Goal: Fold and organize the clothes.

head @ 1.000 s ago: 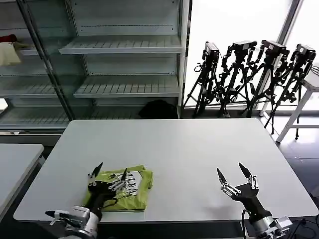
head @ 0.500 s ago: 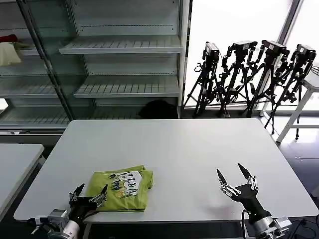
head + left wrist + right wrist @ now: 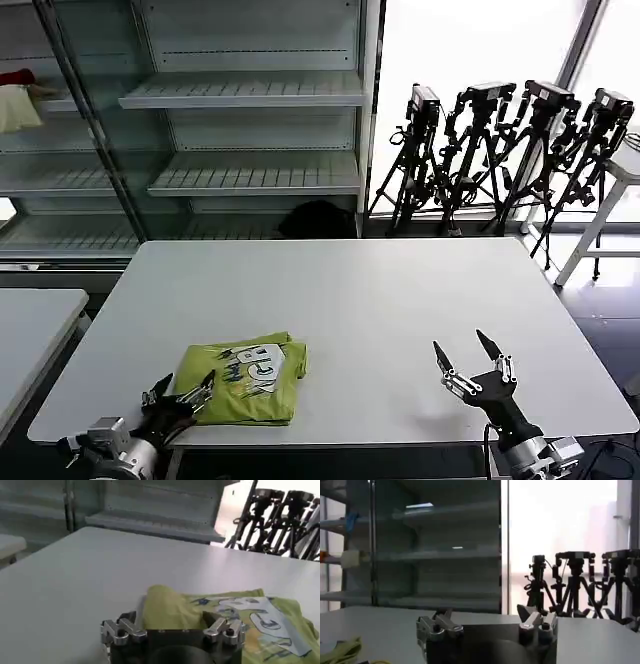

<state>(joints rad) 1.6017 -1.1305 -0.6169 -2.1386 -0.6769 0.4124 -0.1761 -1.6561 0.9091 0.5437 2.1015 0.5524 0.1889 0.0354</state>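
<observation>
White table (image 3: 360, 300), folded T-shirt (image 3: 250, 378)

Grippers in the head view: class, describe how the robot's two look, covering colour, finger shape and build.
Both the left gripper and the right gripper have two slim, pointed black fingers. The fingers are mounted on silver metal linkages, which are fixed to a black body. Behind each gripper sits a rounded silver-grey wrist section.

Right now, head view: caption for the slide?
Folded lime T-shirt on white table; open left gripper at its near corner, open right gripper hovering apart.
</observation>
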